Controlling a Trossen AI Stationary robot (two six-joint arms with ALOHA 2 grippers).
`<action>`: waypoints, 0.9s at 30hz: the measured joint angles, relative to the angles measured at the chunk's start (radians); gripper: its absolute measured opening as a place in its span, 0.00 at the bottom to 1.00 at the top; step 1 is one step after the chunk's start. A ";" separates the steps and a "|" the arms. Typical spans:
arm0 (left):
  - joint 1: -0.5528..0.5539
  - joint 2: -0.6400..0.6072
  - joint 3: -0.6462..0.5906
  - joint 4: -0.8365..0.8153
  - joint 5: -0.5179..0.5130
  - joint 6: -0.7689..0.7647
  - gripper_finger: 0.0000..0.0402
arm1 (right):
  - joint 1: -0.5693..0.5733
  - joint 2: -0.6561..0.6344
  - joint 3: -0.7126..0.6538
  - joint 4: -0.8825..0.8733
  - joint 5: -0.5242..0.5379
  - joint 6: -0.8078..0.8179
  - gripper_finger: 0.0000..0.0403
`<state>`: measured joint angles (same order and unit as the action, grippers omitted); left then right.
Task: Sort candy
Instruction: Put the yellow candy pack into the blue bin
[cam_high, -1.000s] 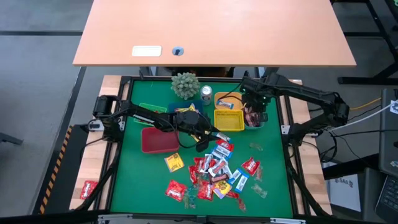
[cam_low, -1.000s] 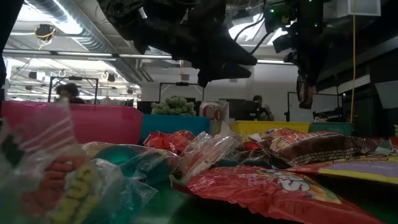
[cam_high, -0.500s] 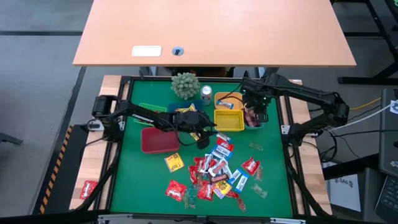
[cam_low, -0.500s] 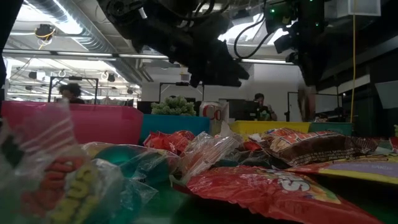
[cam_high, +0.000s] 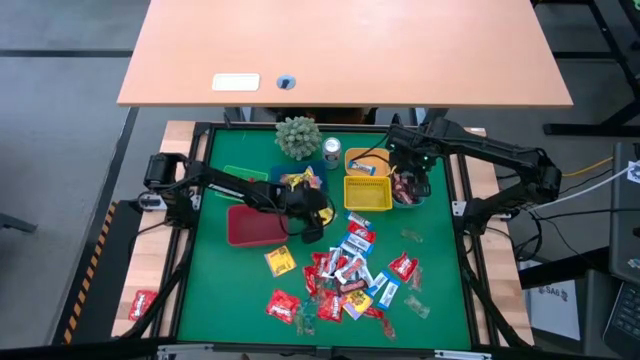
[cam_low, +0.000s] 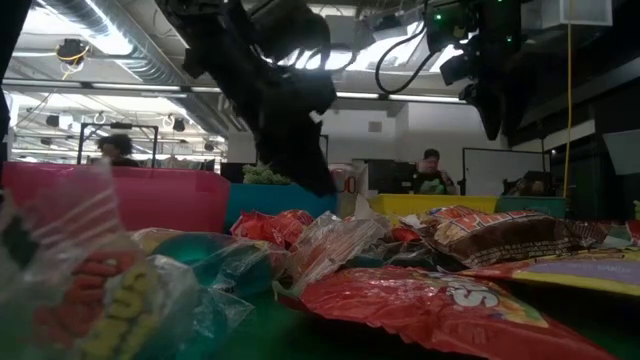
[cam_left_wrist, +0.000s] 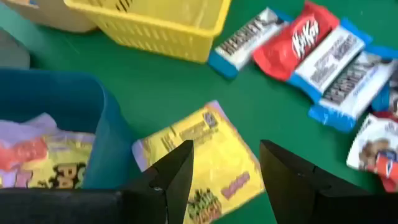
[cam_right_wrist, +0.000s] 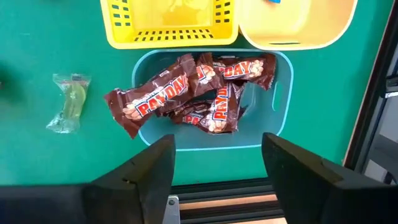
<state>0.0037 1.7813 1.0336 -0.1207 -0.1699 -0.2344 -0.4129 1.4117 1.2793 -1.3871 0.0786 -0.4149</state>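
A pile of candy (cam_high: 350, 270) in red, yellow and blue-and-white wrappers lies on the green mat near the front. My left gripper (cam_high: 312, 228) is open and slants down over a yellow packet (cam_left_wrist: 205, 168). That packet lies flat on the mat beside the blue bin (cam_left_wrist: 68, 118), with the fingers standing above it. My right gripper (cam_right_wrist: 217, 140) is open and points straight down above the teal bin (cam_right_wrist: 283, 99). Several dark brownish-red candy bars (cam_right_wrist: 214, 93) lie in that bin. One bar (cam_right_wrist: 149, 99) rests across its rim.
A yellow basket (cam_high: 367, 193), a pale yellow bin (cam_high: 368, 162), a red bin (cam_high: 255, 225), a silver can (cam_high: 332, 150) and a small plant (cam_high: 297, 137) stand toward the far side. A clear-wrapped sweet (cam_right_wrist: 68, 102) lies alone on the mat. One red candy (cam_high: 142, 303) lies off the mat at the left.
My right gripper has opened above the teal bin. The dark candy bar that hung from it has dropped away. My left gripper has tipped from nearly level to slanting down, and its fingertips have drawn back toward the table's left and sunk toward the mat.
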 joint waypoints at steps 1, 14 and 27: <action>-0.005 0.000 0.000 -0.011 -0.001 0.000 0.42 | 0.000 0.000 0.000 0.000 0.000 0.000 0.59; -0.025 0.014 0.000 -0.088 -0.083 -0.026 0.42 | 0.000 0.000 0.000 0.009 -0.045 0.000 0.59; -0.024 0.070 0.000 -0.065 -0.081 -0.072 0.42 | 0.000 0.000 0.000 0.010 -0.046 0.000 0.59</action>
<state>-0.0200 1.8515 1.0336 -0.1860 -0.2514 -0.3067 -0.4129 1.4117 1.2793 -1.3772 0.0330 -0.4152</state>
